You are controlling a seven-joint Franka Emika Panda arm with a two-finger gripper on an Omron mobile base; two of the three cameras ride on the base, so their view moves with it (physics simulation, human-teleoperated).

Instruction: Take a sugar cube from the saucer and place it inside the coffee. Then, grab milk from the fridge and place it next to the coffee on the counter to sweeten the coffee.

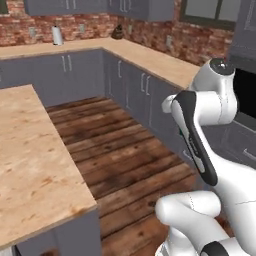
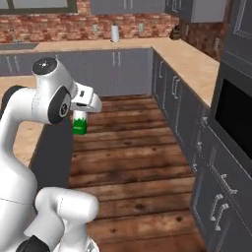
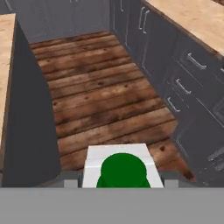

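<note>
Right, gripper (image 3: 123, 183) is clamped on the milk (image 3: 123, 168), jaws at a middling width on its two sides. In the hand view the white body and green cap sit dead centre between the fingertips, cap facing the camera, so the container's long axis runs along the gripper axis. In the right base view the green of the milk (image 2: 79, 124) hangs just under the hand, upright or near it, held in the air above the floor (image 3: 100, 105). Only one arm, so no choice there. Relation that matters now: the milk is already in hand, and the target is a counter spot beside the coffee, which I can't place from here. Nearest surface is the wood-topped island (image 3: 6, 57), just off to the left of the gripper in the hand view. Beyond that, across the plank floor, the long counter (image 3: 197, 22) runs up the right side over grey cabinets. Farthest off, the back counter (image 2: 98, 45) under the brick wall carries a paper towel roll (image 2: 114, 33). My read: sugar step can't be checked, and the carry still has ground to cover.
</note>
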